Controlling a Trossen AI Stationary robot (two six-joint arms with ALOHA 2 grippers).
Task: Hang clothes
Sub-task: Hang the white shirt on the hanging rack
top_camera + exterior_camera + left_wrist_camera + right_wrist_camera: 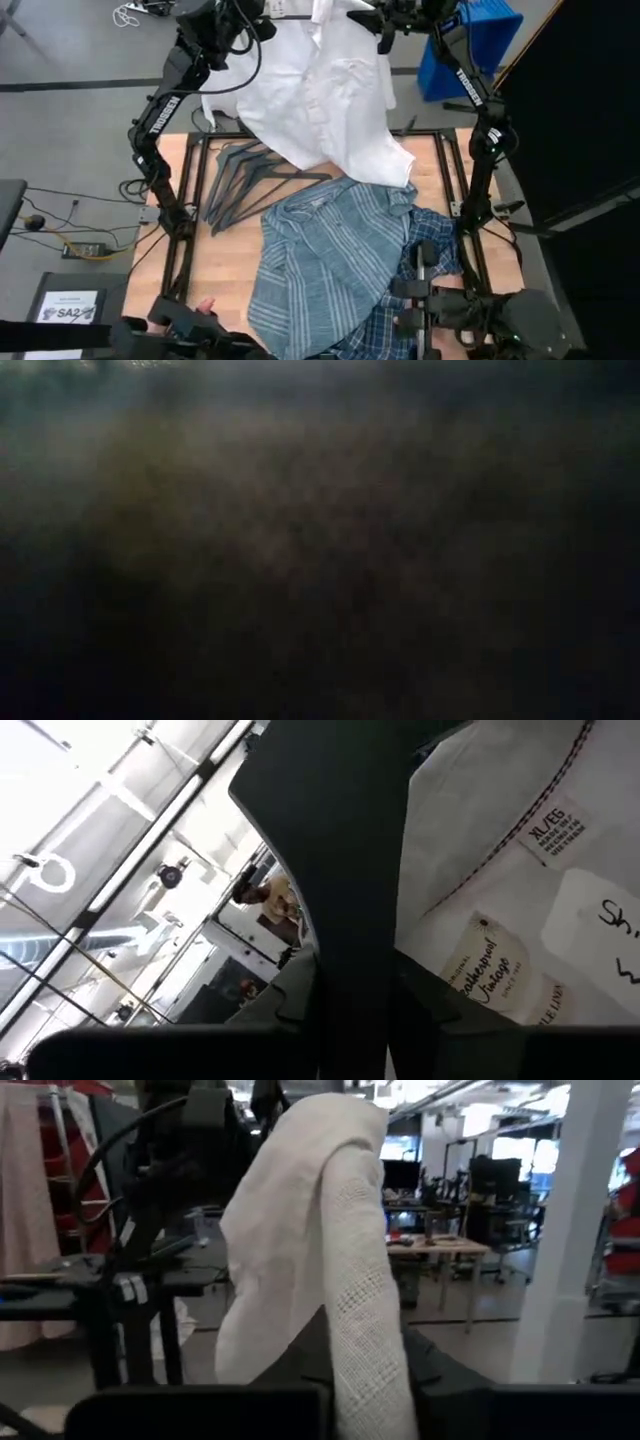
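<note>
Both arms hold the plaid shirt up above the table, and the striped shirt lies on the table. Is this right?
Not quite. The high view shows the arms holding up the white shirt; the plaid shirt lies on the table, mostly under the striped shirt.

Blk arms point(160, 110), white "TROSSEN" lettering.

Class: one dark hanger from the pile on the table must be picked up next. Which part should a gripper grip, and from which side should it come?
Grip a hanger on a straight arm near its spread end. The hangers lie flat and overlapping on the table, so come from straight above. The hanging white shirt covers their far ends; the striped shirt lies beside them, so the left, open side looks best.
</note>
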